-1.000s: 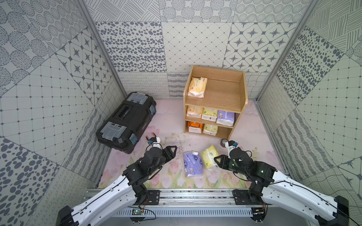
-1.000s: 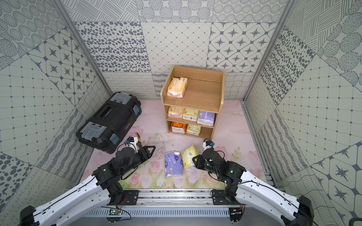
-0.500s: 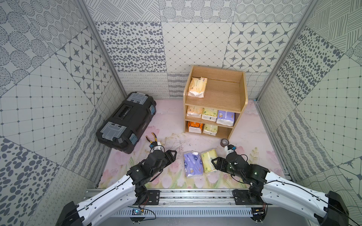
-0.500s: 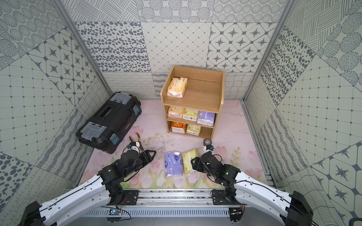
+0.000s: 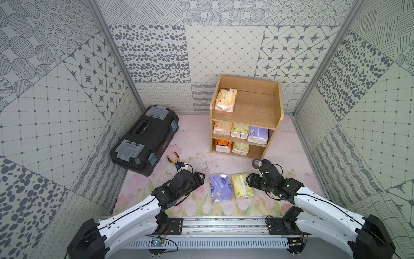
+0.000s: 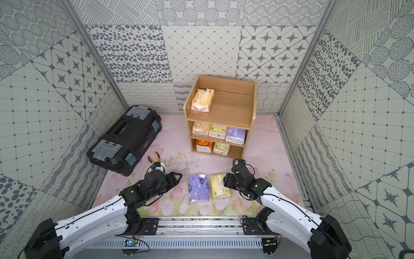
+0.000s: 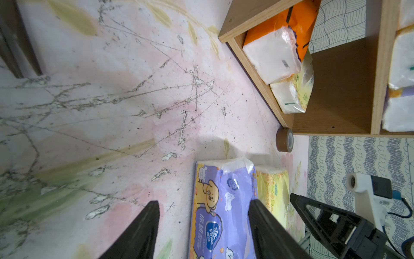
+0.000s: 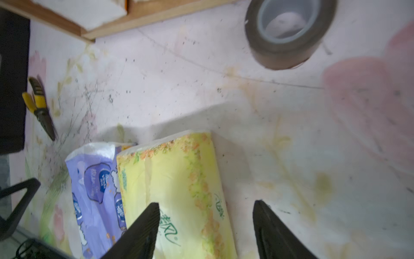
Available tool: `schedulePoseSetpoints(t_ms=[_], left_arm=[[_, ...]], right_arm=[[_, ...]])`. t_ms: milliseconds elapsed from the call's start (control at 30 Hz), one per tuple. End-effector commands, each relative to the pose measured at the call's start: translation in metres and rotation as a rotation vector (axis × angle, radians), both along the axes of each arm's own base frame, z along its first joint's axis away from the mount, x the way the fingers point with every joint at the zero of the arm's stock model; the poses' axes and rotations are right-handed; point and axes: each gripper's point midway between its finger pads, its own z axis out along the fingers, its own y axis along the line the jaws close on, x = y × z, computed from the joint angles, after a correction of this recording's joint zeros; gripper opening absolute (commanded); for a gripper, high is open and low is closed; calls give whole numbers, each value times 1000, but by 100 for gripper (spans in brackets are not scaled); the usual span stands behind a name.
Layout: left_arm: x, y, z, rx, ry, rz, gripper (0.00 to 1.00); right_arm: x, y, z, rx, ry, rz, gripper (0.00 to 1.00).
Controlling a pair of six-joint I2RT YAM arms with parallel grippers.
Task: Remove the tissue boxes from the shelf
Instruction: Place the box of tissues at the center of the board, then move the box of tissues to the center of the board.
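The light-wood shelf [image 5: 277,116] stands at the back. Its top tier holds a cream tissue pack [image 5: 225,99]. On the middle tier sit a cream, a yellow-green and a lavender pack [image 5: 258,135]; the bottom tier holds an orange pack [image 5: 223,145] and a yellow one [image 5: 240,148]. On the floor lie a lavender pack [image 5: 220,188] [image 7: 224,215] and a yellow pack [image 5: 242,186] [image 8: 174,179], side by side. My left gripper [image 5: 198,178] [image 7: 204,203] is open, low beside the lavender pack. My right gripper [image 5: 249,179] [image 8: 206,204] is open over the yellow pack's edge, gripping nothing.
A black toolbox [image 5: 143,139] lies at the left wall. Yellow-handled pliers [image 5: 175,158] lie in front of it. A brown tape roll [image 5: 255,163] [image 8: 289,33] sits by the shelf's front right corner, just behind my right wrist. A metal rail [image 5: 224,224] runs along the front.
My right gripper opened and let go of the yellow pack, which now lies flat beside the lavender one. The left arm shifted only slightly.
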Motion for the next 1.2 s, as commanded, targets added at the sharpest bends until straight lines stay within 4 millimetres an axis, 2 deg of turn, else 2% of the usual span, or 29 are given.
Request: schedulePoseSetpoints(t_ms=[0, 100, 233, 567, 667, 733, 800, 900, 1000, 1167], left_arm=[[7, -15, 15, -62, -42, -37, 68], [8, -18, 15, -58, -41, -48, 68], [9, -20, 15, -56, -39, -52, 68], [11, -22, 16, -62, -42, -55, 67], [11, -19, 19, -62, -51, -45, 67], [12, -16, 24, -63, -67, -30, 67], [13, -13, 28, -70, -83, -13, 68], [16, -8, 35, -95, -114, 28, 68], [19, -4, 45, -131, -163, 60, 67], [22, 1, 56, -150, -206, 90, 67]], right_arm=[[-8, 23, -1, 66, 44, 127, 66], [-17, 39, -5, 134, 79, 188, 62], [-27, 59, 0, 196, 85, 272, 56], [-37, 83, 6, 230, 83, 341, 54], [-36, 78, 8, 198, 84, 321, 60], [-29, 63, 14, 127, 55, 262, 68], [-25, 52, 25, 96, 14, 227, 69], [-20, 52, 68, 147, -95, 229, 68], [-16, 59, 113, 218, -203, 266, 66], [-10, 84, 195, 332, -337, 353, 65]])
